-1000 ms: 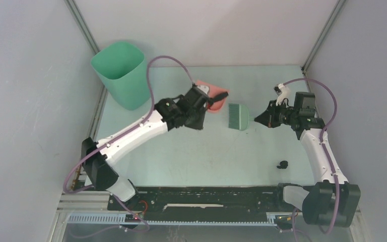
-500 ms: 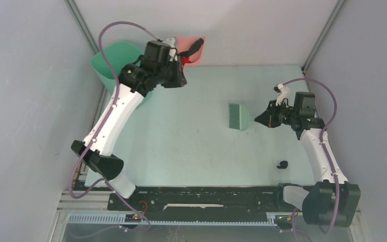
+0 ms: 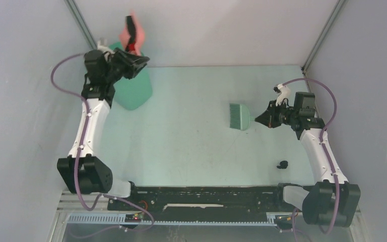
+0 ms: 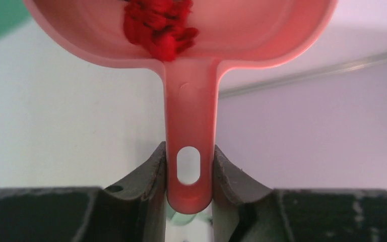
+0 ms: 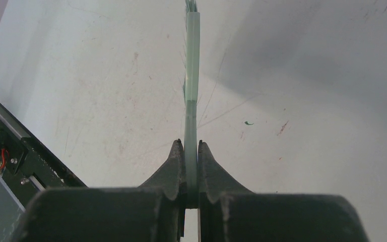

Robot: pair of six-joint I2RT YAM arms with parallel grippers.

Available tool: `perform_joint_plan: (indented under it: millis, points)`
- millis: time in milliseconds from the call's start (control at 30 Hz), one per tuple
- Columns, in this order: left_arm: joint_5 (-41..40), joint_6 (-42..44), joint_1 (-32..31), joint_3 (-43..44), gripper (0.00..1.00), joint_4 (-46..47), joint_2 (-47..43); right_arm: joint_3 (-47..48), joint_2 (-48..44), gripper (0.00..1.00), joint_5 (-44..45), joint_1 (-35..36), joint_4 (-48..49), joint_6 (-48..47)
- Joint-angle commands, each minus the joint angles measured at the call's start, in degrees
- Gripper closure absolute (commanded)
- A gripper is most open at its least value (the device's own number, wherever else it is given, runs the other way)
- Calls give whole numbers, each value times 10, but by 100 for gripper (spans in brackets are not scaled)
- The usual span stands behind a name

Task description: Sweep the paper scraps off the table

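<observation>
left pincer grips the dustpan over the bin. right pincer clamps the brush. black scrap lies nearby.

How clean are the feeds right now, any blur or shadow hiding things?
Top external: even light, only the dustpan over the bin looks smeared. Left wrist: red paper scraps soft, too near the lens. Right wrist: brush sharp, a broad shadow darkens the table upper right.
</observation>
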Motion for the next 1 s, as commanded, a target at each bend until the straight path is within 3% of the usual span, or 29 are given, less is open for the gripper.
perform_joint_plan:
  millis: [0,167,267,667,967]
  points:
    - [99,-348,84,-155,100,459,-48,5,-13,100,-2,-2,11,-11]
    - [116,-541,99,-223,100,715,0,5,-18,100,-4,-3,8,-12]
    - [113,-583,100,-228,100,766,11,5,-16,100,-6,-3,8,-12]
    - [134,-542,96,-245,100,735,-11,5,-13,100,-7,-3,7,-13]
    - [132,-326,50,-287,100,523,-110,5,-6,100,-7,-2,7,-14]
